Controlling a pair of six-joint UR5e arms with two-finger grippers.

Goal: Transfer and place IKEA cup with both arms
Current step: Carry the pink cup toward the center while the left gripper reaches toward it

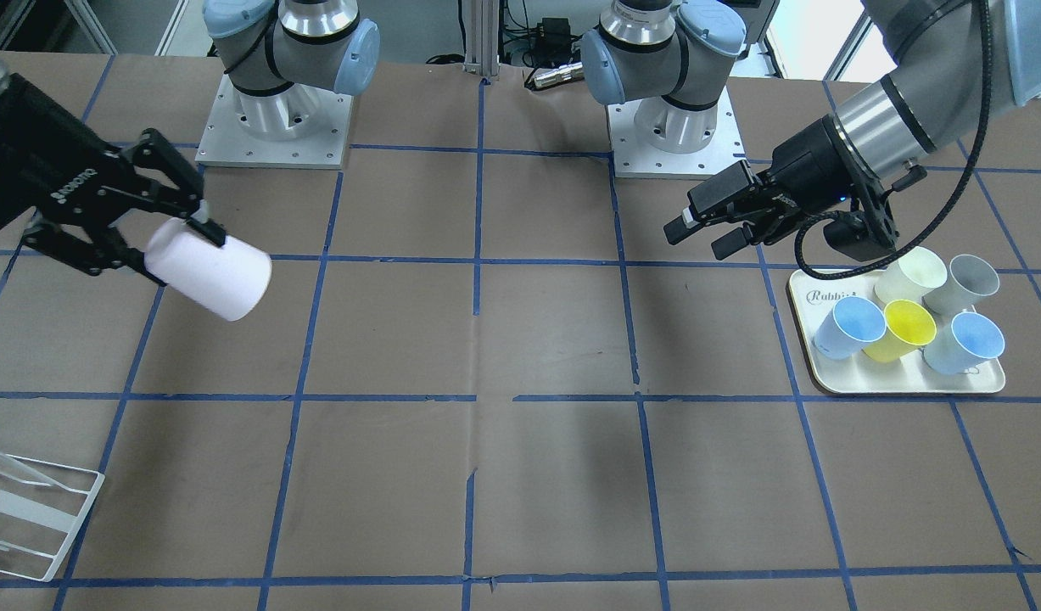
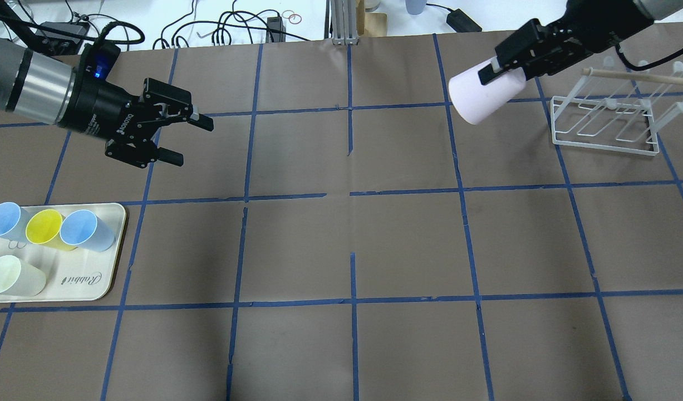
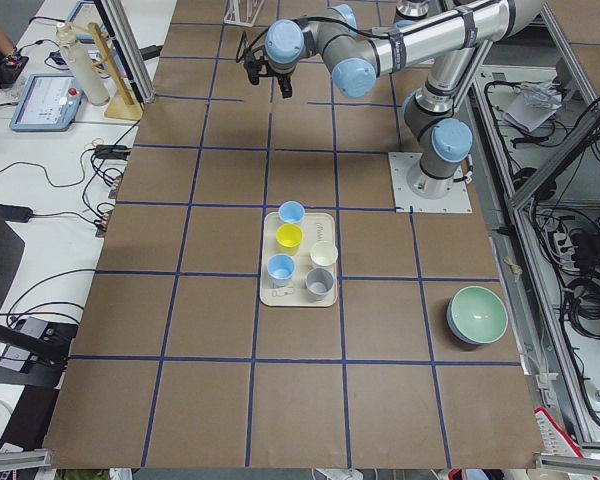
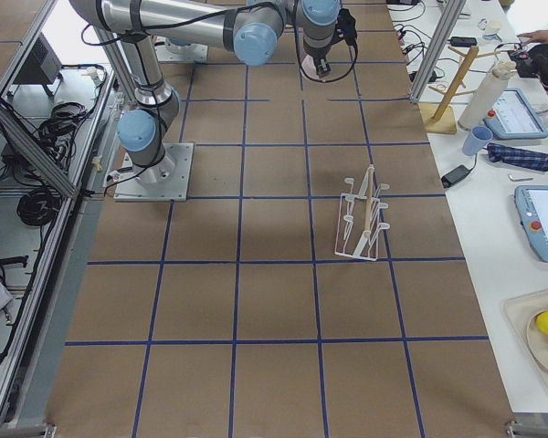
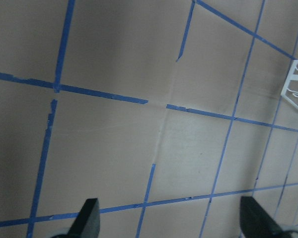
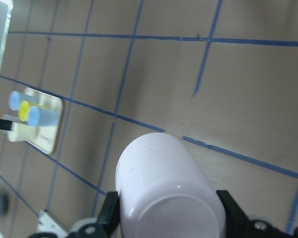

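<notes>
The pale pink IKEA cup [image 2: 482, 96] is held on its side in the air by my right gripper [image 2: 497, 78], which is shut on it near the back right of the table, beside the white rack. In the front-facing view the cup [image 1: 213, 271] and right gripper [image 1: 179, 246] are at the left. The right wrist view shows the cup's base [image 6: 166, 191] between the fingers. My left gripper [image 2: 192, 142] is open and empty above the table's left half, apart from the cup; it also shows in the front-facing view [image 1: 698, 239] and the left wrist view [image 5: 171, 220].
A cream tray [image 2: 112, 262] at the left front holds two light blue cups, a yellow cup [image 2: 45, 228] and a cream-white cup [image 2: 13, 275]. A white wire rack [image 2: 603, 120] stands at the back right. A green bowl [image 3: 477, 315] sits near the robot's side.
</notes>
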